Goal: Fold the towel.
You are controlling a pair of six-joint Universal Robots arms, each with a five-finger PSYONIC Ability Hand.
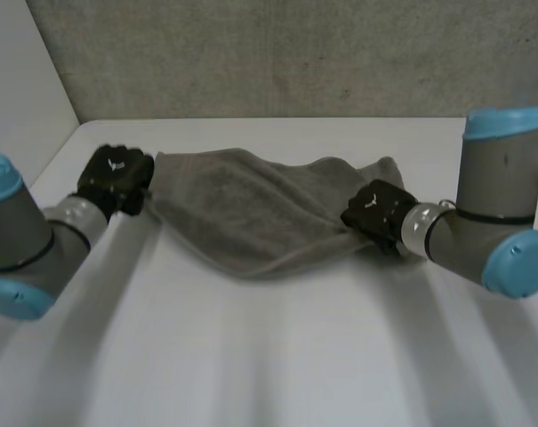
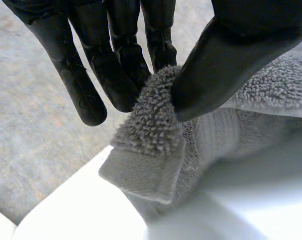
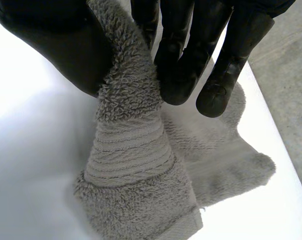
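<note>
1. Left hand: closed in a pinch. A corner of the towel is clamped between thumb and fingers, and a short flap of hem hangs below the grip.
2. Right hand: also closed in a pinch. The opposite end of the towel is bunched between thumb and fingers, with the banded hem hanging under the grip and the rest trailing onto the table.
3. Towel position: grey terry, spread across the far half of the white table between the two hands. The left end is at the left hand and the right end at the right hand. The middle sags toward the near side and looks wrinkled rather than flat.
4. Step, as judged: both ends are gripped and no fold has been made yet, so this reads as the start of the first fold.
5. Next move, as judged: both pinches need to be held while the ends are raised together and kept level. The cloth would then be drawn taut and carried over to meet the opposite edge. Uneven lift would likely skew the fold.
6. Markings: a small white mark is seen on the back of each hand in the head view, too small to be read. No label or writing can be made out on the towel.
</note>
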